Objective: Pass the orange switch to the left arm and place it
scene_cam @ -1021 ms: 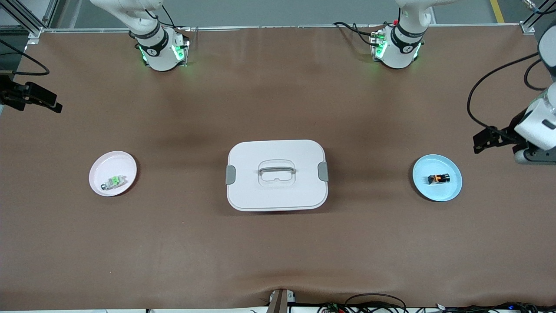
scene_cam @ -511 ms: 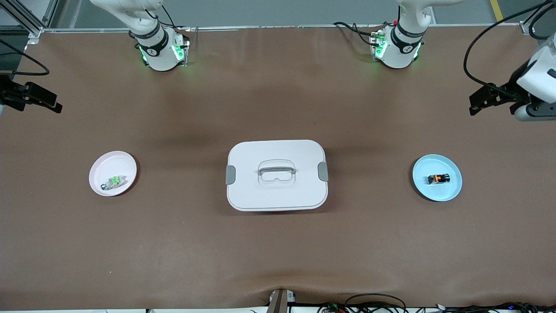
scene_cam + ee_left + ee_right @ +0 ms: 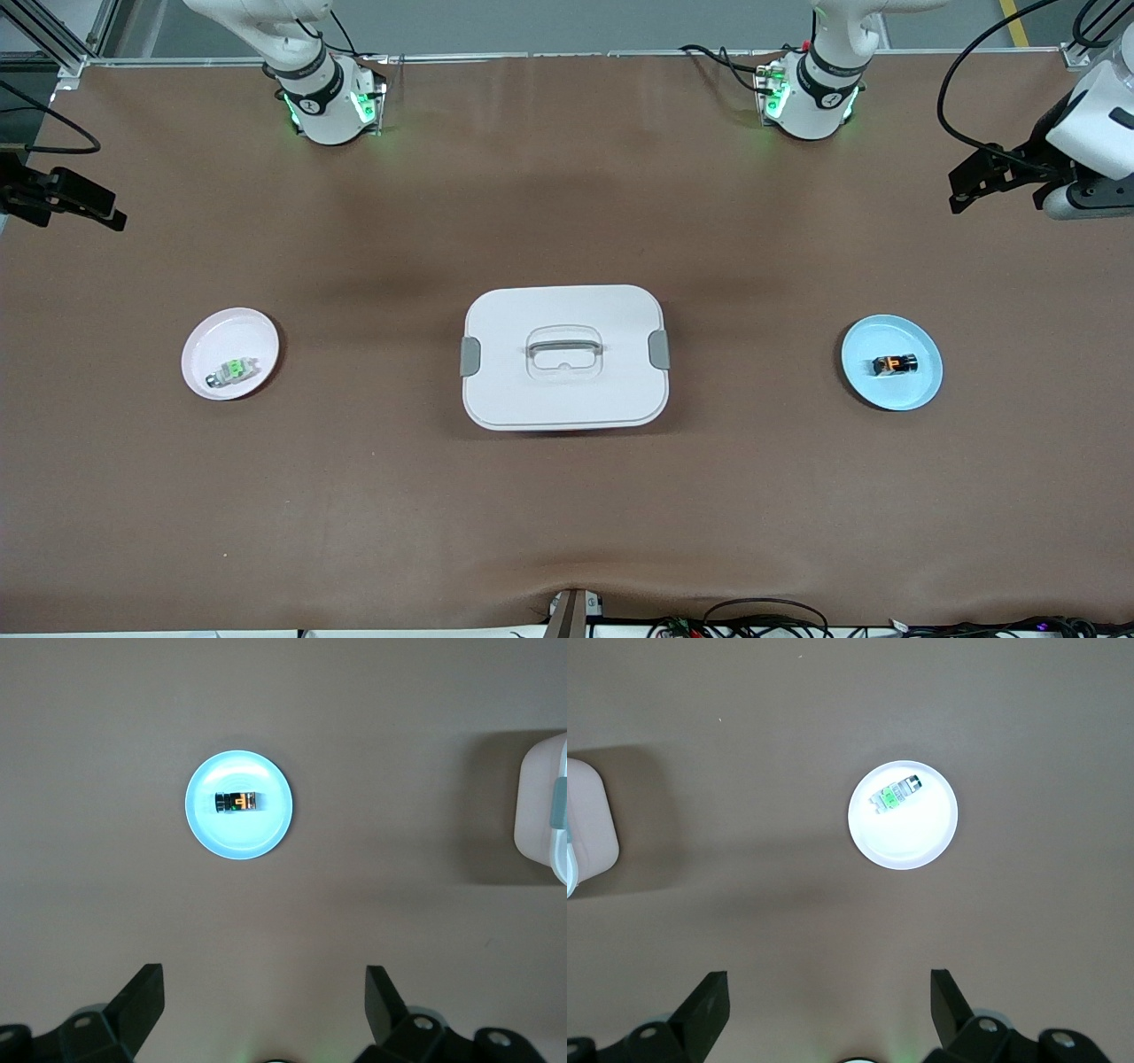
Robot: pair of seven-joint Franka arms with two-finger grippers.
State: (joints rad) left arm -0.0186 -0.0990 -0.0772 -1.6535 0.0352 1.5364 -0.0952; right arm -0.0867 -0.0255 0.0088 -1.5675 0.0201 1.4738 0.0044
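Orange switch [image 3: 237, 802] below left pincer [image 3: 264, 1001]

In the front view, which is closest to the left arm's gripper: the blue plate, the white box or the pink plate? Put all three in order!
Measured from the left gripper, open in the air over the left arm's end of the table:
1. Blue plate, at the left arm's end, holding the orange switch.
2. White box, mid-table.
3. Pink plate, at the right arm's end.
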